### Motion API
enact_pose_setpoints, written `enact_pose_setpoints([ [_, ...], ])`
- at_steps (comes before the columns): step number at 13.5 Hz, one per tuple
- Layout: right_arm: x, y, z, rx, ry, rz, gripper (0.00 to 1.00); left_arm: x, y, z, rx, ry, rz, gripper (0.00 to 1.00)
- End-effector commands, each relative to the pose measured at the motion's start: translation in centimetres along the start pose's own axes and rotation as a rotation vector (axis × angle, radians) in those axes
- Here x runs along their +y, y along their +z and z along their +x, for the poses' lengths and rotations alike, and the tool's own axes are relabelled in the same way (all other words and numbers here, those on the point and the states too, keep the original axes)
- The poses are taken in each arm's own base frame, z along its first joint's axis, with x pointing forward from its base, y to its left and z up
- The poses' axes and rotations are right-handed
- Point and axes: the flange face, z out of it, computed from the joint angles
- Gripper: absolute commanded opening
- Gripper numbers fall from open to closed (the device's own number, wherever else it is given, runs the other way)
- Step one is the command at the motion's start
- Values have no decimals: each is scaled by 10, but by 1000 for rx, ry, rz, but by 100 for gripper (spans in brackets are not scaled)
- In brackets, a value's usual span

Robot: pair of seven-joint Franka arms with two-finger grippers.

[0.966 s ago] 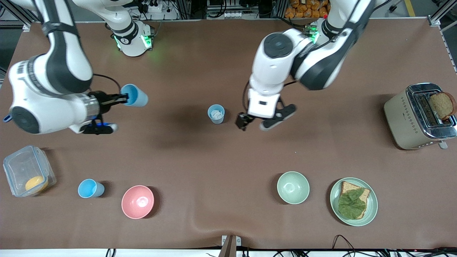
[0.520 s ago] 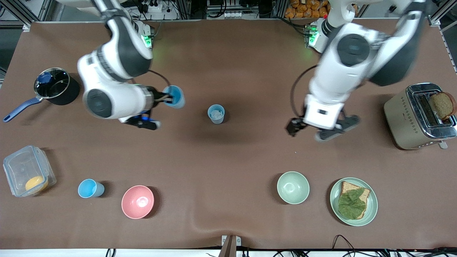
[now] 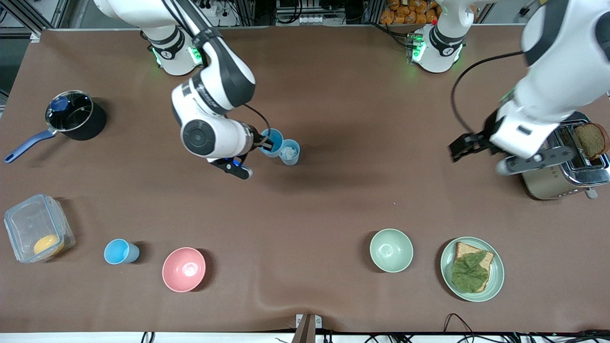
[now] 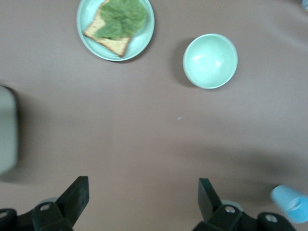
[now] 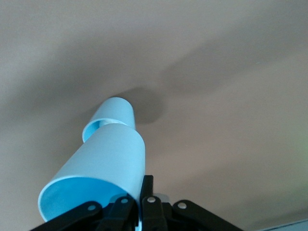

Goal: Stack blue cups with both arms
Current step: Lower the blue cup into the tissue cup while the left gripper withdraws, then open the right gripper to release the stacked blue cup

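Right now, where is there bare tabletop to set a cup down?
Bare cloth lies between the pink bowl and green bowl, and between the grey-blue cup and toaster. It is crowded where the right claw holds a blue cup beside the grey-blue cup.

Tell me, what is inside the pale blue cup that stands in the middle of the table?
A white patch shows inside the pale blue cup. What it is cannot be told. The right gripper holds another blue cup beside it, covering part of its rim.

High front camera; wrist cameras look tableward.
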Motion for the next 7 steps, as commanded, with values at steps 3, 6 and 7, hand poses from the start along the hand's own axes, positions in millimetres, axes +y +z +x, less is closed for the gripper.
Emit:
enact_pose_setpoints([
  [3, -22, 25, -10, -3, 60, 27, 0, -48, -31, -17, -15, 84, 9, 100],
  [6, -26, 35, -15, -3, 75, 22, 0, -72, -40, -18, -17, 71, 14, 100],
  [7, -27, 38, -16, -2, 77, 20, 0, -79, -40, -16, -19, 58, 15, 100],
])
